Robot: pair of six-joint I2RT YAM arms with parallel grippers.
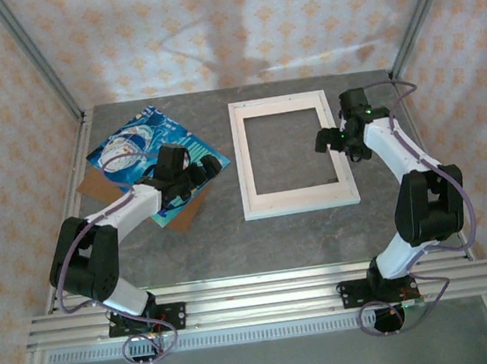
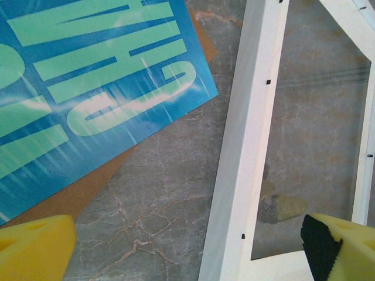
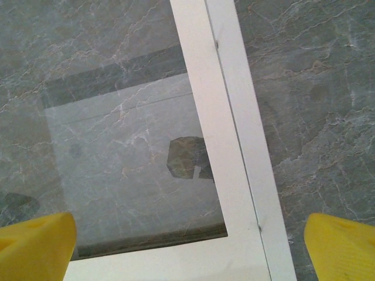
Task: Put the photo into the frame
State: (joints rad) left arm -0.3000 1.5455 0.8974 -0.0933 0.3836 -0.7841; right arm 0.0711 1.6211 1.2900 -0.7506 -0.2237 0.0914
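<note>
1. Wallpapered panels (image 1: 224, 24) with a pale orange pattern close in the cell behind and to both sides of the frame.
2. The grey marbled table (image 1: 207, 248) carries everything; the frame lies flat on it, right of the table's middle.
3. The frame (image 1: 243, 160) is white, rectangular and empty, with grey table showing through its opening. In the right wrist view its near corner (image 3: 234, 175) has a pale sheen inside the moulding.
4. The left arm (image 1: 100, 244) reaches toward the frame from its left, and the right arm (image 1: 412, 179) bends in from the frame's right side.
5. The photo (image 1: 137, 146) lies flat on the table left of the frame, turned at an angle and clear of the moulding. The left wrist view shows its blue ground and large pale lettering (image 2: 88, 76).
6. A brown backing board (image 1: 185, 214) lies under the photo, its corner sticking out toward the frame's lower left.
7. The left gripper (image 1: 215, 163) hovers between the photo's edge and the frame's left bar, its yellow fingers (image 2: 35, 249) spread wide with nothing between them.
8. The right gripper (image 1: 326, 141) hangs over the frame's right bar, its yellow fingers (image 3: 340, 246) wide apart either side of the moulding and clear of it.
</note>
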